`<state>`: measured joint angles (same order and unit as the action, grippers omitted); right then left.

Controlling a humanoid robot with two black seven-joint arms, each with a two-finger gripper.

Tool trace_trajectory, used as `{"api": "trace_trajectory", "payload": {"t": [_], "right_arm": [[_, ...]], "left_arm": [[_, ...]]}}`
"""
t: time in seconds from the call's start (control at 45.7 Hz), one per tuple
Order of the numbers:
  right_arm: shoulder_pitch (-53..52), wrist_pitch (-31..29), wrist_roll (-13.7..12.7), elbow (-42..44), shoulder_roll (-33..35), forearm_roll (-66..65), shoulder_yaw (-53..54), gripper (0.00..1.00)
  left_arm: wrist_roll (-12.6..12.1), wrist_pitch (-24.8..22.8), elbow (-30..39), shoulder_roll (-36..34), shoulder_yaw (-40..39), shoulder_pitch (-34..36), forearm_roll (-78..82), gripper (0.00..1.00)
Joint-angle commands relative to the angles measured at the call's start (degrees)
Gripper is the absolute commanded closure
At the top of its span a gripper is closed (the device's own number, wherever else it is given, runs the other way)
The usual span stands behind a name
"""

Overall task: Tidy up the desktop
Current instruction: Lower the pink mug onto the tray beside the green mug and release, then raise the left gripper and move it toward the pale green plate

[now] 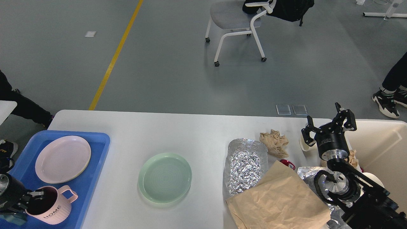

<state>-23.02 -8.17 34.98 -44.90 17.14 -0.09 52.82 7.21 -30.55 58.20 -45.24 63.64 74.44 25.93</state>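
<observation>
- Done: pink round plate [62,158] and pink ribbed "HOME" mug [51,206] are in the blue plastic tray [98,149] at the white desktop's [178,133] left edge.
- Left gripper [33,196] grips the mug rim, not released.
- Right gripper [327,127] hangs spread wide, empty, beside the cream-white bin [381,143].
- Left to clear: pale green round plate [165,177] mid-desktop, crumpled foil [244,165], brown paper bag [279,198], crumpled brown paper wad [274,142].
- Roughly a third done, by my read.

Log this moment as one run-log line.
left hand: gripping pink mug in blue tray | right hand: open, idle | green plate: on desktop
</observation>
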Motion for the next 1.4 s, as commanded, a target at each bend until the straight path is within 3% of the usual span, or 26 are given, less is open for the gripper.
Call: {"api": "trace_trajectory", "payload": {"t": [0.0,0.109,0.153,0.35,0.569,0.963,1.226,1.379], "right_arm": [[0.0,0.0,0.0,-0.01,0.09,0.0,-0.09,0.0],[0.0,0.0,0.0,-0.02,0.0,0.0,0.0,0.0],[0.0,0.0,-0.09,-0.02,0.0,0.0,0.0,0.0],[0.0,0.0,0.0,-0.02,0.0,0.0,0.0,0.0],[0.0,0.0,0.0,-0.02,0.0,0.0,0.0,0.0],[0.0,0.0,0.0,-0.02,0.0,0.0,0.0,0.0],[0.0,0.0,0.0,-0.02,0.09,0.0,0.0,0.0],[0.0,0.0,-0.09,-0.02,0.0,0.0,0.0,0.0]], "left_arm": [[0.18,2.25,0.07,-0.12,-0.01,-0.08,-1.67,0.59],[0.09,4.45,0.07,-0.12,0.17,-0.26,-7.2,0.26],[0.0,4.36,0.25,-0.12,0.17,-0.35,-8.61,0.19],[-0.26,4.01,0.86,-0.55,0.52,-0.44,-9.32,0.08],[-0.26,0.24,3.14,-2.49,2.71,3.42,-9.32,0.06],[-0.44,-0.56,18.26,5.68,26.18,38.66,-16.7,0.06],[-0.62,-2.23,34.95,17.37,29.44,62.56,-21.0,0.06],[-0.53,-9.43,36.81,26.15,28.21,73.82,-28.73,0.06]]}}
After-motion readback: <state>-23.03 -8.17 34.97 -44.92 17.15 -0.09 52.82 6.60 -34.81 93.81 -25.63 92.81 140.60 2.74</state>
